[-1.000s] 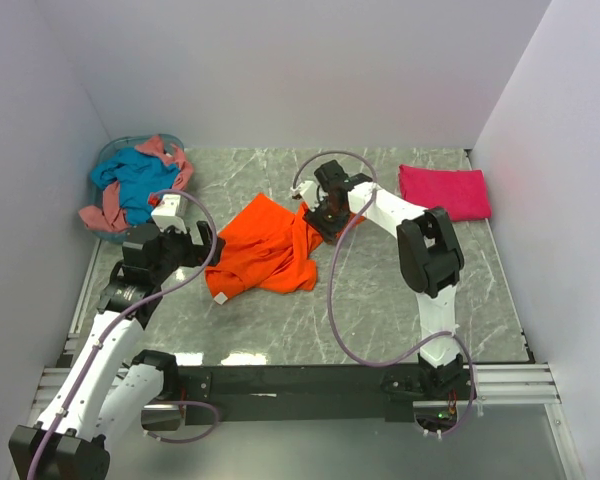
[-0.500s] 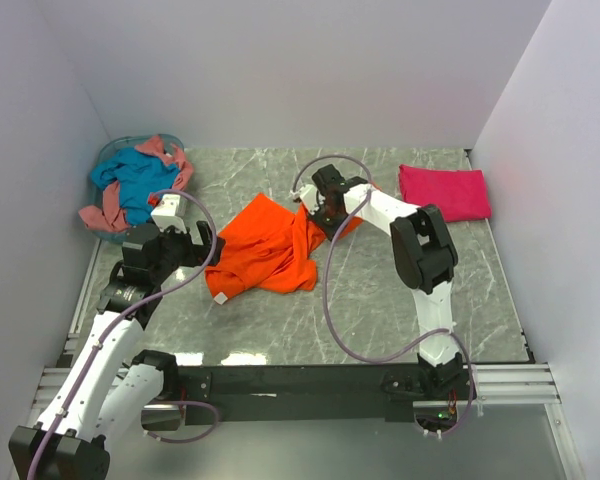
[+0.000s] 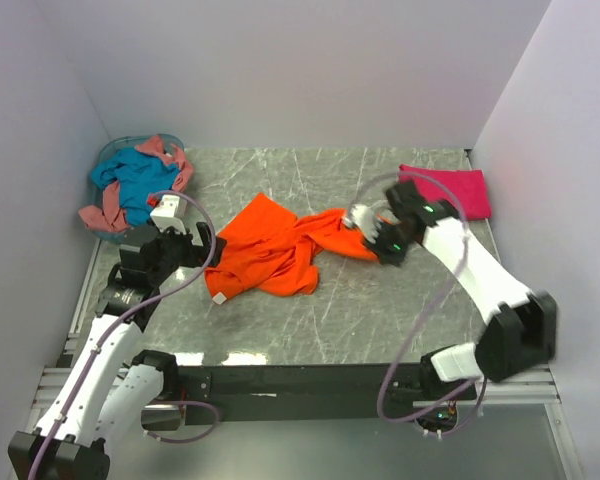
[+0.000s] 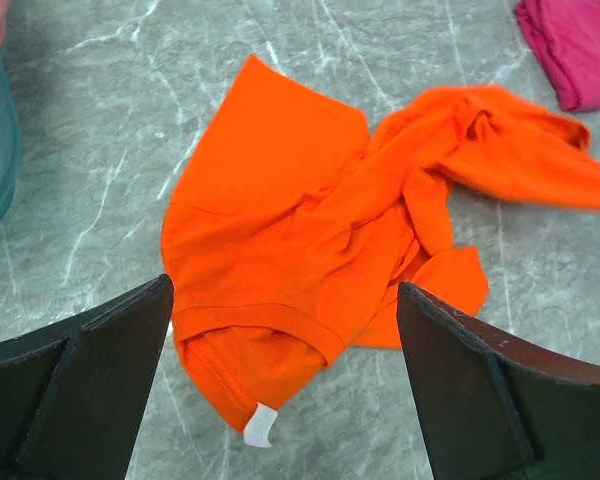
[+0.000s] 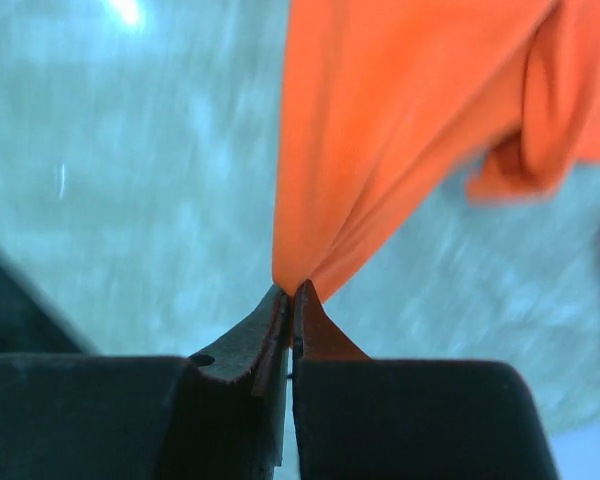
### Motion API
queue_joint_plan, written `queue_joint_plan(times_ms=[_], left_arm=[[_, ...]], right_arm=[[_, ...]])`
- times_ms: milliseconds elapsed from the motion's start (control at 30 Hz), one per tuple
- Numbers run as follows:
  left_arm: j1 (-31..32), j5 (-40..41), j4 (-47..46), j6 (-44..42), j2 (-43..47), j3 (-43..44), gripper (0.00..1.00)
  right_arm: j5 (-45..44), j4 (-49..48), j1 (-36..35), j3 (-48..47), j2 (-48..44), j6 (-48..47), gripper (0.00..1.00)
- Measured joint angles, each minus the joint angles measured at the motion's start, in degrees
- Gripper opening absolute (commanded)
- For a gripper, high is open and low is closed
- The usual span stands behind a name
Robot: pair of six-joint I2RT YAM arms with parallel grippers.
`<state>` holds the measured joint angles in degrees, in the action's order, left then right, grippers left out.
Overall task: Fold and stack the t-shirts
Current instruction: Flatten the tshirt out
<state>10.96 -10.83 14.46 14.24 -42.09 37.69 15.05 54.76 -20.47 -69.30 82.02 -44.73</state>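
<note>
Grey marbled table; orange t-shirt crumpled near its middle, white neck label at the near-left corner of the heap. Right gripper clenched on a pinch of that shirt's right edge: fingertips pressed together in the right wrist view, cloth fanning up and away from the tips. One strip of the fabric stretched out to the right, off the main heap; right arm blurred in the overhead view. Left gripper released, fingers spread wide, holding nothing; hovers at the shirt's left edge, with the sleeve hem and label showing between the tips in the left wrist view. Magenta-pink t-shirt folded flat at the far right corner, apart from the orange one, just behind the right wrist. Pale blue basket at the far left corner; teal-blue t-shirt and salmon-pink t-shirt heaped in it, spilling over the rim.
</note>
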Motion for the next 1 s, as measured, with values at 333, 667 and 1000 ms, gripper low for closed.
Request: queue_joint_plan(times_ms=[333, 667, 1000], left_arm=[[0.02, -11.13, -2.25, 2.32, 0.52, 0.00, 0.99], [20.31, -11.45, -1.64, 17.14, -7.21, 0.00, 0.88], [48.85, 18.91, 2.69, 29.77, -30.64, 3.76, 0.77]], right_arm=[[-4.37, 0.85, 28.11, 7.65, -10.05, -5.20, 0.67], [12.92, -1.22, 28.68, 7.69, -9.60, -2.78, 0.66], [24.68, -6.54, 28.48, 11.89, -7.43, 5.44, 0.66]])
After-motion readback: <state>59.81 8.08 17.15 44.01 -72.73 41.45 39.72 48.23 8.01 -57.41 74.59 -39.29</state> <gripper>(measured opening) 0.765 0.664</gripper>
